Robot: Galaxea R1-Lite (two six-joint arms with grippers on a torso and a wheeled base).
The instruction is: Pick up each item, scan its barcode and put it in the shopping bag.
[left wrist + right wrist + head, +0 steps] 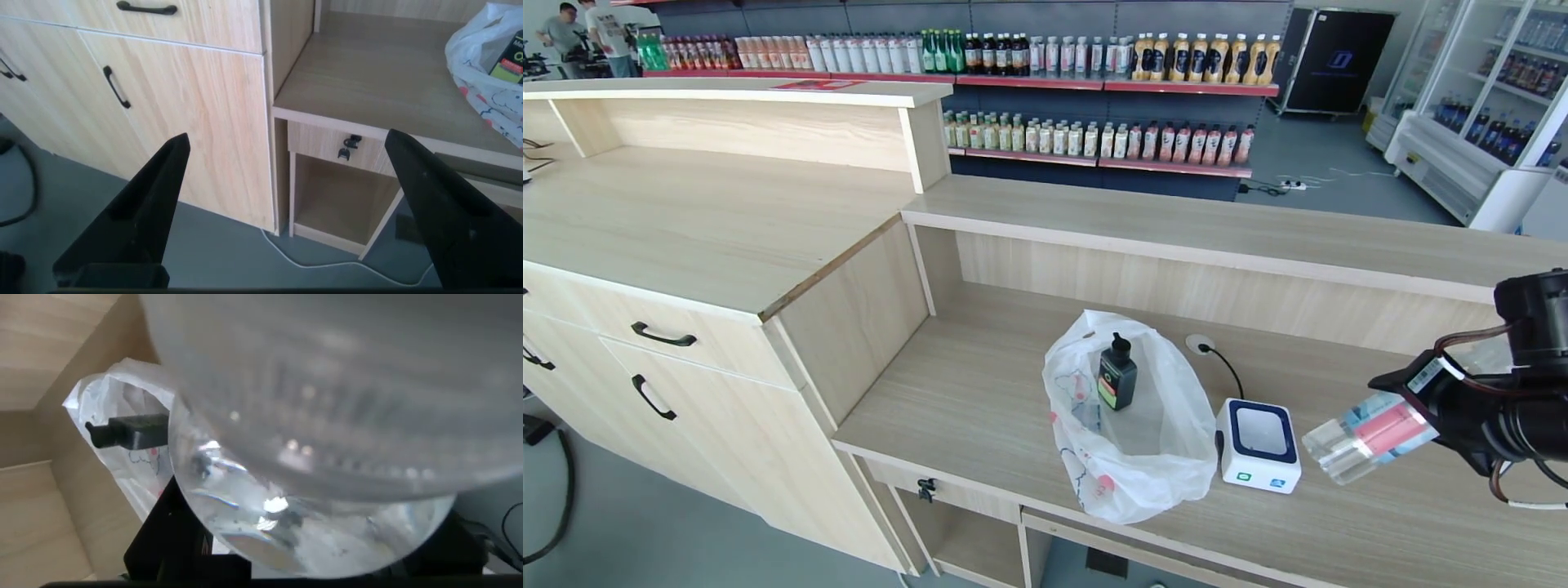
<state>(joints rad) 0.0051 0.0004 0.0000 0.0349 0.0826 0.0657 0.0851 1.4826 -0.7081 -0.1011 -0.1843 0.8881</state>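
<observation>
Clear bottle (1372,437) is clamped in your right tool (1425,416), lifted above the desk (980,392). In the head view it lies nearly level. Its free end points away from the tool toward the scanner (1258,445), which stands on the desk near that end and lower. The body is transparent plastic, with a label in pink and light blue around the middle.

On the far side of the scanner from the right tool you see the shopping bag (1131,425). It is thin and white with its mouth open upward, and a dark bottle (1116,376) stands upright inside it.

The right wrist view adds a close look that the head view cannot give. The clear bottle (327,457) is so near to the camera that its rounded wall is blurred, with small glints of light on it. Past it you can make out the shopping bag (122,400) and the black pump top of the dark bottle (131,431).

The left wrist view brings in your left tool (288,139), and its two black fingers (139,220) stand wide apart. Beyond this tool are pale wood cabinet doors (180,90) with black handles and the front edge of the desk. A corner of the shopping bag (482,57) is also there, well apart from the left tool.
</observation>
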